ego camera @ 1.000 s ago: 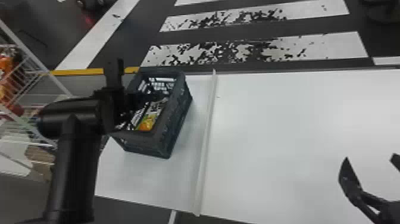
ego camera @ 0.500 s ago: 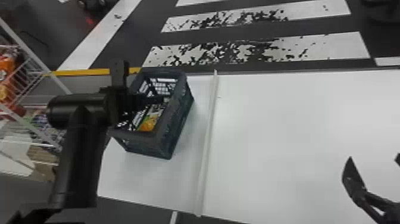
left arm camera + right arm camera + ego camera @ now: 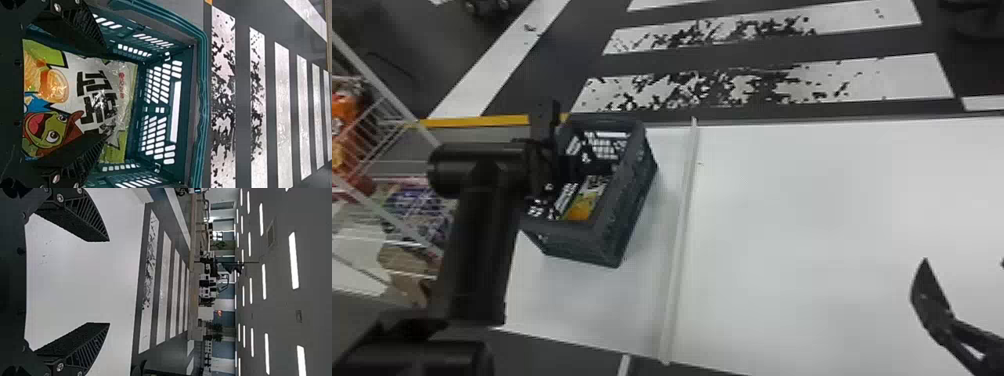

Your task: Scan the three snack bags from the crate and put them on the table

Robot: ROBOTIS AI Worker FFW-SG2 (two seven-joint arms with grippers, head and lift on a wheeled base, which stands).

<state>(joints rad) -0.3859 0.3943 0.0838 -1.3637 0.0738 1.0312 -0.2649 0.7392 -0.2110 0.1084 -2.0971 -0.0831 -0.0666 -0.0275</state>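
In the head view my left gripper (image 3: 572, 167) is down inside the dark crate (image 3: 632, 200), above a snack bag (image 3: 584, 200). In the left wrist view my left gripper (image 3: 105, 94) stands open, its fingers on either side of a white, green and orange snack bag (image 3: 88, 90) lying in the crate (image 3: 199, 102). Whether the fingers touch the bag, I cannot tell. Over the right part of the table (image 3: 807, 225) my right gripper (image 3: 964, 280) is parked; in the right wrist view this gripper (image 3: 109, 282) is open with nothing between its fingers.
A raised white strip (image 3: 679, 240) crosses the table just right of the crate. Left of the table stands a white wire rack (image 3: 377, 130) holding colourful packages. The crate's walls surround the left fingers closely.
My left arm has shifted a little to the right, with its gripper lower in the crate. The right gripper shows hardly any change.
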